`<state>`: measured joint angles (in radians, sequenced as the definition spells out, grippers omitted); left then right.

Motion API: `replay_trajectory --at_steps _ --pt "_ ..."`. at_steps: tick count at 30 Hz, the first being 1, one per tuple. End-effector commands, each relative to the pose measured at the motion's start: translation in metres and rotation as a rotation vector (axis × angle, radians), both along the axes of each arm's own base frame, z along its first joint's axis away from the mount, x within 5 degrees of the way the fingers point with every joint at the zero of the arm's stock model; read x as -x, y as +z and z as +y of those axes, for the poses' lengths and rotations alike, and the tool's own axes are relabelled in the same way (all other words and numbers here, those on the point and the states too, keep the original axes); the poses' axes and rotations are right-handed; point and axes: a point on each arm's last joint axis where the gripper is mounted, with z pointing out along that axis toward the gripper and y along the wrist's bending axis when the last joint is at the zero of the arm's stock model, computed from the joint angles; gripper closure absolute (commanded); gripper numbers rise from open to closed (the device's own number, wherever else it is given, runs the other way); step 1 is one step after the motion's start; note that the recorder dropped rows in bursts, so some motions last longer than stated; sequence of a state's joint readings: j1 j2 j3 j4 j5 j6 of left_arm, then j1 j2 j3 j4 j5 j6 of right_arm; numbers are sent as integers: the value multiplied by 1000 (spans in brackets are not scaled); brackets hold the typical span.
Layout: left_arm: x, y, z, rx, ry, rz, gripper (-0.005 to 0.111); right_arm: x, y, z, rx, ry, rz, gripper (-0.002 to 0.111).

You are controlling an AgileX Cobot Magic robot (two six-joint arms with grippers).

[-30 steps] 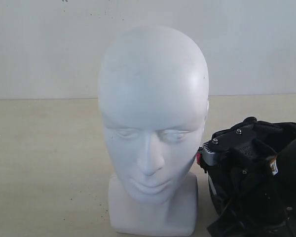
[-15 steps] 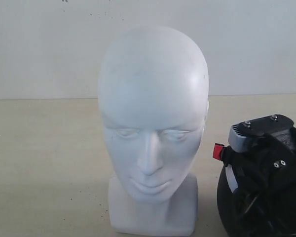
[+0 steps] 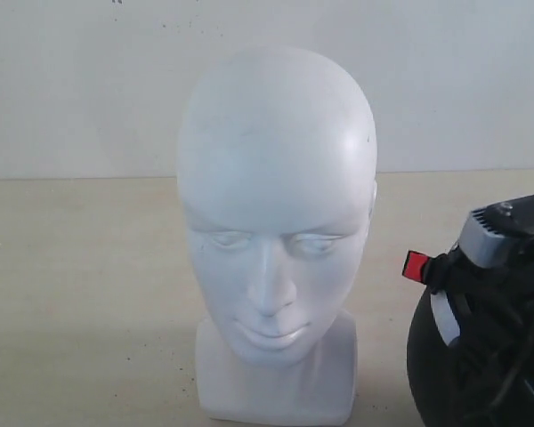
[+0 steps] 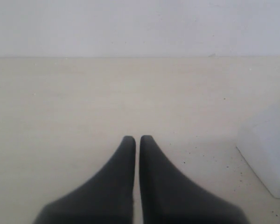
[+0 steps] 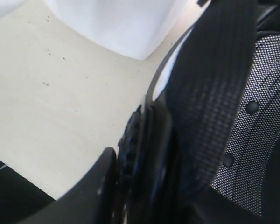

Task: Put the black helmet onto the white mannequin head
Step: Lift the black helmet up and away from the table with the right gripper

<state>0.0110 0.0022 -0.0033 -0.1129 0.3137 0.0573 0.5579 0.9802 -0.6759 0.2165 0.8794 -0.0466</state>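
On beige tabletop (image 3: 89,267), right claw (image 5: 144,177) clamps black helmet (image 3: 432,365) beside white mannequin head (image 3: 276,178); left claw (image 4: 137,144) closed.

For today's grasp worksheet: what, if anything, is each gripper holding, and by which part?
The right gripper holds the black helmet by its rim, clamping shell and lining. The left gripper is shut, empty.

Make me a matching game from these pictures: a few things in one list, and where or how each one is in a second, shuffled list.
Things:
1. white mannequin head
2. black helmet
3. red buckle
4. left tool

Place or state:
a. shut, over the table
b. at the right edge of the exterior view
c. middle of the exterior view, nothing on it
d. juts from the helmet toward the head

Pairs: 1-c, 2-b, 3-d, 4-a
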Motion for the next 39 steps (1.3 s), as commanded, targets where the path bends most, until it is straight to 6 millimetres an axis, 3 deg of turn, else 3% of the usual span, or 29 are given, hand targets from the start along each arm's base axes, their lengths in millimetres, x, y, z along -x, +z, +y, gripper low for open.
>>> replay_trajectory --at_steps 1,17,28,39 --pt "0 -1 0 -2 -5 2 102 7 15 -7 -27 13 -99 108" --pt "0 -1 0 -2 -5 2 102 8 24 -7 -104 -47 -158 108" --pt "0 -1 0 -2 -5 2 102 8 46 -30 -149 -285 -368 108" --pt "0 -1 0 -2 -5 2 102 5 71 -32 -350 -376 -565 108"
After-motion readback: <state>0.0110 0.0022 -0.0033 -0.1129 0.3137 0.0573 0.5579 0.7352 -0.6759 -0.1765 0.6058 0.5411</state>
